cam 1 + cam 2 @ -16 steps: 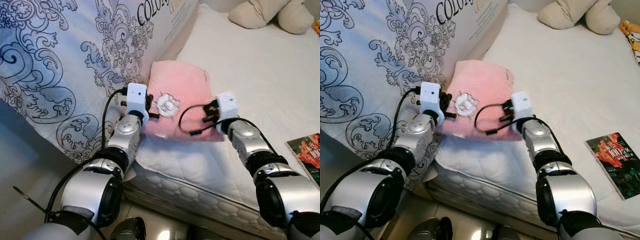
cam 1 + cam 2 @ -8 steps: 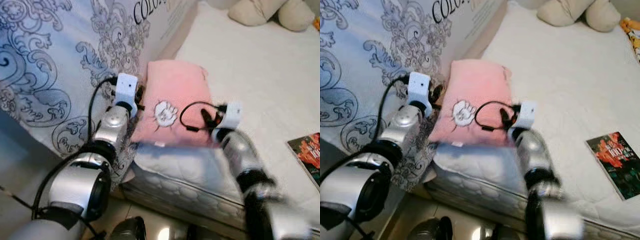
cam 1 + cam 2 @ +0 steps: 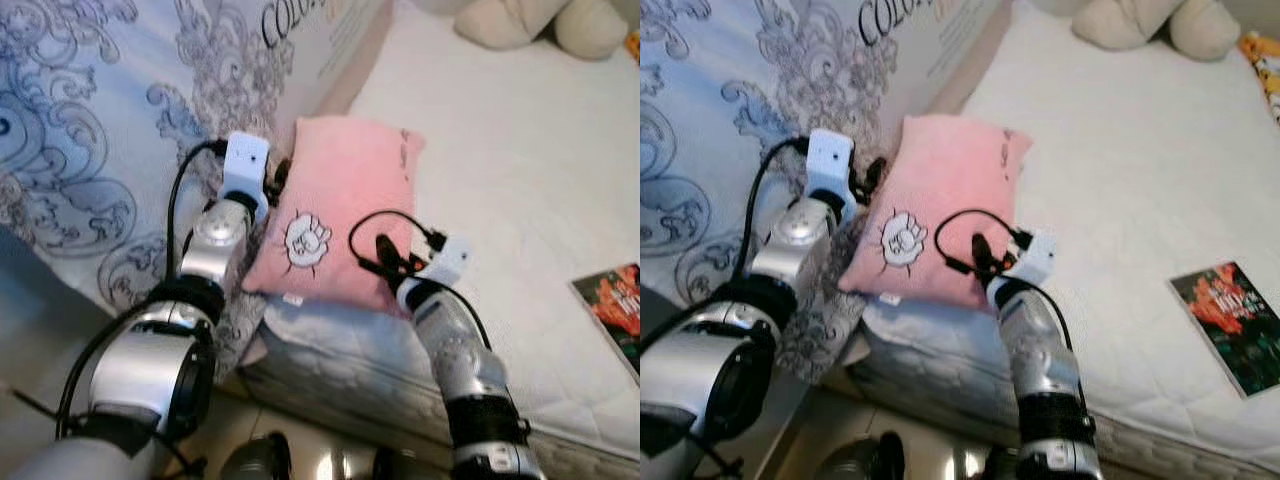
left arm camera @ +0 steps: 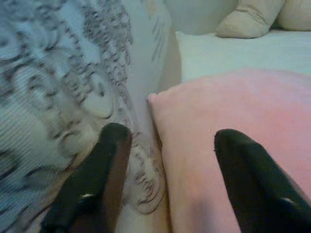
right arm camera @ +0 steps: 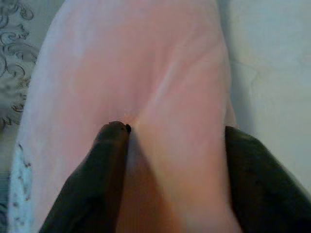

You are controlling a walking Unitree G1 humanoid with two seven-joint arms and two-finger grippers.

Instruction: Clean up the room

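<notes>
A white quilted mattress point(image 3: 520, 180) spreads ahead of and to the right of both tools, with a big blue-and-white patterned package point(image 3: 130, 110) leaning just left of the left tool. A cream stuffed toy point(image 3: 540, 25) lies far ahead of them at the mattress's far end, and a book point(image 3: 612, 305) with a red cover rests well to the right of the right tool.

The pink pillow point(image 3: 340, 215) lies between the tools at the mattress's near corner, its near end just short of the edge. It is soft and plush, rectangular, with a small white embroidered patch on its near half and a white tag at its lower edge.

The left tool point(image 4: 167, 145) sits at the pillow's left side, its fingers point(image 4: 109, 160) spread wide: one against the patterned package, the other over the pink fabric. The right tool point(image 5: 170, 141) is at the pillow's near right corner, fingers point(image 5: 112, 145) wide apart, one pressing a crease into the plush and the other past the pillow's edge.

The head views give the patch and book; the wrist views alone reveal the finger spread and the dent in the fabric.
</notes>
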